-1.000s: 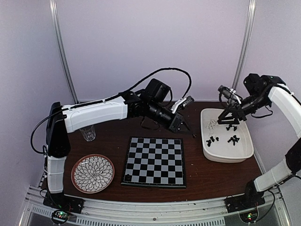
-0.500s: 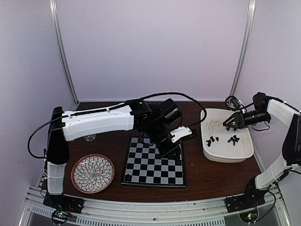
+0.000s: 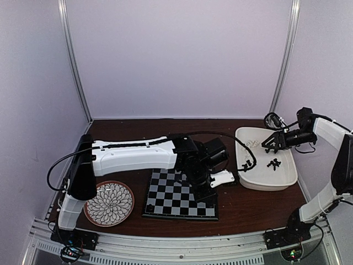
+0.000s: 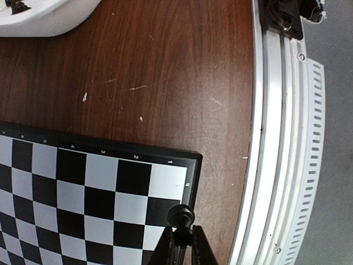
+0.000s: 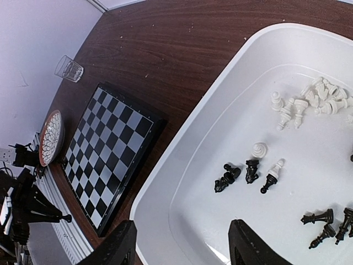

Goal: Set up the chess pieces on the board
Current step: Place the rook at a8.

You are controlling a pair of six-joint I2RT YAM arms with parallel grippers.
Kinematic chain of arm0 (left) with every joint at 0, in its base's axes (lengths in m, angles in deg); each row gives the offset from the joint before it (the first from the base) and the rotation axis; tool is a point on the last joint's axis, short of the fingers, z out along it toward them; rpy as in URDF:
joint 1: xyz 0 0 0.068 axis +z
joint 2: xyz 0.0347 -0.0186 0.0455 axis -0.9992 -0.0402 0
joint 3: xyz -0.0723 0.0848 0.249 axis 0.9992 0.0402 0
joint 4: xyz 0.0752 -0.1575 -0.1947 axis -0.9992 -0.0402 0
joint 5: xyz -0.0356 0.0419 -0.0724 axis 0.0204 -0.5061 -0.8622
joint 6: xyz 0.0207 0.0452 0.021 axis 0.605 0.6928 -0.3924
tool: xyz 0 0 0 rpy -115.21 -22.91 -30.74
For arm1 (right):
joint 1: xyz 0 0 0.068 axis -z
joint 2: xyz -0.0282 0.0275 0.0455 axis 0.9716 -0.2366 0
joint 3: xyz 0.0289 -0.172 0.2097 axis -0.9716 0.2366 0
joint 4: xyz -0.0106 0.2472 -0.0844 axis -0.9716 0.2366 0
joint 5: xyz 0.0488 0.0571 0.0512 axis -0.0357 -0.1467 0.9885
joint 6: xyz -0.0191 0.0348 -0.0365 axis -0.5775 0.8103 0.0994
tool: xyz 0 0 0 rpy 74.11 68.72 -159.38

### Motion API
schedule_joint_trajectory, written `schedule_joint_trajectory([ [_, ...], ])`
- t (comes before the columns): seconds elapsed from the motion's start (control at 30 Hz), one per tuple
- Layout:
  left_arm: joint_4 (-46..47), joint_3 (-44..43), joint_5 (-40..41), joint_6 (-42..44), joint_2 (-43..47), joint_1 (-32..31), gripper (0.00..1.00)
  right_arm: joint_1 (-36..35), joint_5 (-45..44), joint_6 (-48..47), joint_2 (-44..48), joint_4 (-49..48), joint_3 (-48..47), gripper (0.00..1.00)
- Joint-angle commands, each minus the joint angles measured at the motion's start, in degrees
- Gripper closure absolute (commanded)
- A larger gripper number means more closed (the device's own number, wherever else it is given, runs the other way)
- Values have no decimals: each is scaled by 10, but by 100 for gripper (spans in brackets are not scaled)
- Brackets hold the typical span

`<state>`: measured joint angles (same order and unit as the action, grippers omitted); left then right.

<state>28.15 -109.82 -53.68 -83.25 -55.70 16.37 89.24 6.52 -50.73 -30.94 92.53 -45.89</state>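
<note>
Left wrist view: left pincer [image 4: 181,237] is clamped on one small black piece [image 4: 182,213], glossy, round-headed with a collar, pawn-like. Just beyond its tips lies a corner of the board [image 4: 83,187]: flat, black and pale grey squares, thin dark rim with tiny white markings. The board sits on a scratched brown wood-grain table [image 4: 165,66].

Right pincer [image 5: 183,244]: jaws apart, gripping nothing, above a smooth white tub [image 5: 231,110]. Ahead of its fingers, loose chess pieces [image 5: 226,178], black and white, mostly toppled.
</note>
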Motion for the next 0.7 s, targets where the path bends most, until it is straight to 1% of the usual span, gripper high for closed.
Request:
schedule_joint_trajectory([
  [0.0,-17,-33,25,10,-23,-3,98,-7,1,-4,12,-3,3,39],
  [0.37,-40,-91,42,-15,-82,-3,99,-19,-3,-10,5,-1,1,40],
  [0.67,-43,-81,42,-17,-90,-3,99,-23,-4,-15,1,3,1,40],
])
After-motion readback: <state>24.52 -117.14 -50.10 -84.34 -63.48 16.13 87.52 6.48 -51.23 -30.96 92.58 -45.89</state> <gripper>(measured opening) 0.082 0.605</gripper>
